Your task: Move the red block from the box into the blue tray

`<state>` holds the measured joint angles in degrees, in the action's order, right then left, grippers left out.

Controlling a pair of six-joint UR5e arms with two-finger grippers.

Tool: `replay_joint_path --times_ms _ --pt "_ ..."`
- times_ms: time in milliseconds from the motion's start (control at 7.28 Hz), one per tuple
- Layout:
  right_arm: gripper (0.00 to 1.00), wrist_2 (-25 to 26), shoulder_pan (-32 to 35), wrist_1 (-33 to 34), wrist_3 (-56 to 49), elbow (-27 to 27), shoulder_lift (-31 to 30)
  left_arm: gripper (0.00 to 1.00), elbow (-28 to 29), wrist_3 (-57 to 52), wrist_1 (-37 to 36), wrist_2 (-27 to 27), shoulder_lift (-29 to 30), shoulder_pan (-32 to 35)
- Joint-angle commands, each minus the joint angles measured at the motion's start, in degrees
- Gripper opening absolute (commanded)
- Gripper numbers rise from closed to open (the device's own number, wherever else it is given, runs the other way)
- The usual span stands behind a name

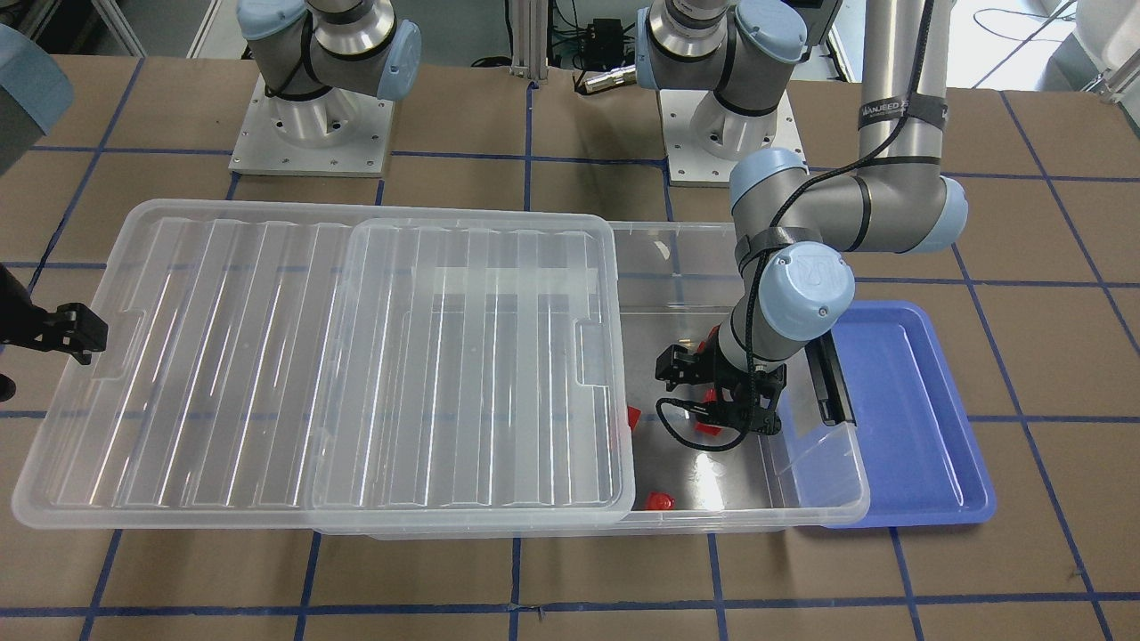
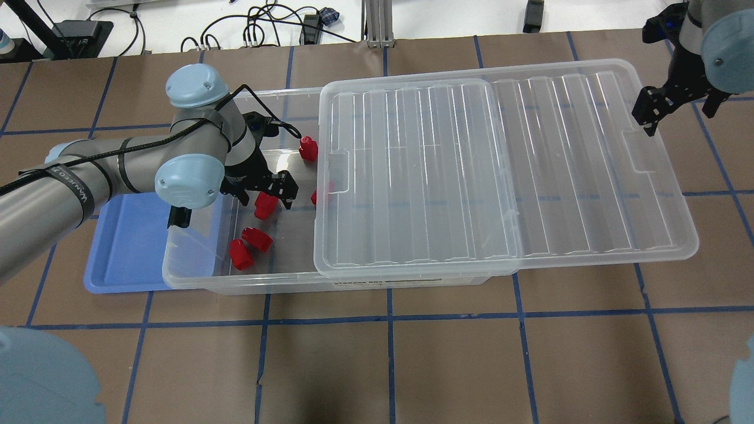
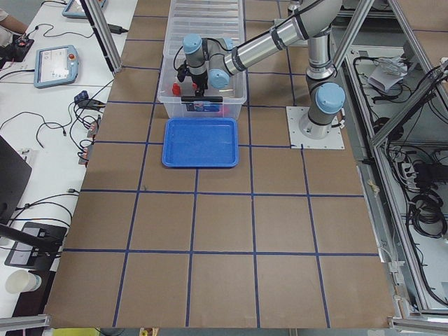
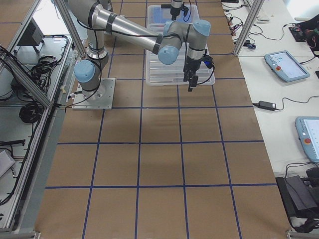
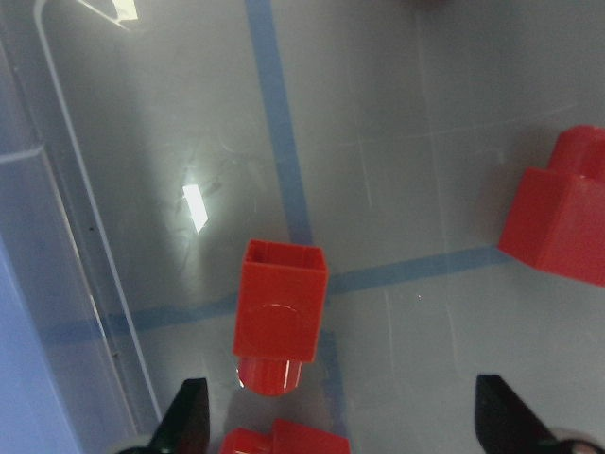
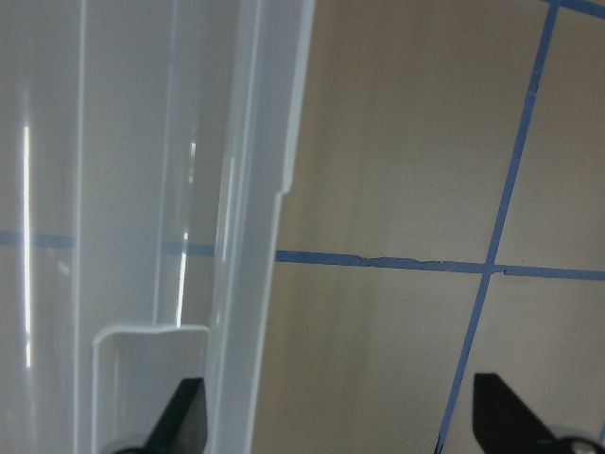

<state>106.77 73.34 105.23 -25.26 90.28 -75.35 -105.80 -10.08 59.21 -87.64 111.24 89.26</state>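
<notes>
Left gripper (image 5: 342, 416): jaws spread wide, gripping nothing, set low inside the box (image 2: 194, 277). A red block (image 5: 280, 312) lies on the box floor just ahead, in line with the gap. The left arm reaches in from the blue tray (image 2: 126, 247) side, wrist bent down. Right gripper (image 6: 340, 421): equally wide, holding nothing, hanging beside the lid (image 2: 471, 176) edge.

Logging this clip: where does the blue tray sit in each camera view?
Front-facing: blue tray at right, beyond the box's open end.
Overhead: tray at lower left.
Exterior left: tray upper centre, just nearer than the box.
Exterior right: not in it.
Left wrist: blue strip at left edge, probably the tray.
Right wrist: not in it.
Shared landmark: the box beside it.
</notes>
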Motion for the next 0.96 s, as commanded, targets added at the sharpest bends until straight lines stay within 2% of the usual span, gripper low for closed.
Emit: replay_joint_path --times_ms 0,137,275,550,687,824 --pt "1.00 -0.07 0.05 -0.20 0.03 -0.02 -1.19 1.00 0.06 0.06 -2.59 -0.42 1.43 0.30" --pt "1.00 -0.33 0.05 -0.47 0.03 0.07 -2.07 1.00 0.07 0.15 -4.87 -0.51 2.91 0.30" --pt "1.00 -2.68 0.05 -0.73 0.20 -0.19 -2.69 1.00 -0.11 0.49 -5.59 -0.51 3.71 0.39" --pt "1.00 -2.79 0.05 -3.26 0.21 -1.85 -3.75 0.99 -0.46 0.67 -5.95 -0.69 3.98 0.13" --pt "1.00 -3.31 0.05 -7.02 0.21 -4.39 -3.83 0.77 -0.37 3.28 -5.86 -1.82 3.63 0.30" --pt "1.00 -3.67 0.05 -10.54 0.29 -6.85 -3.75 0.62 -0.46 3.83 -5.95 -2.87 3.63 0.82"
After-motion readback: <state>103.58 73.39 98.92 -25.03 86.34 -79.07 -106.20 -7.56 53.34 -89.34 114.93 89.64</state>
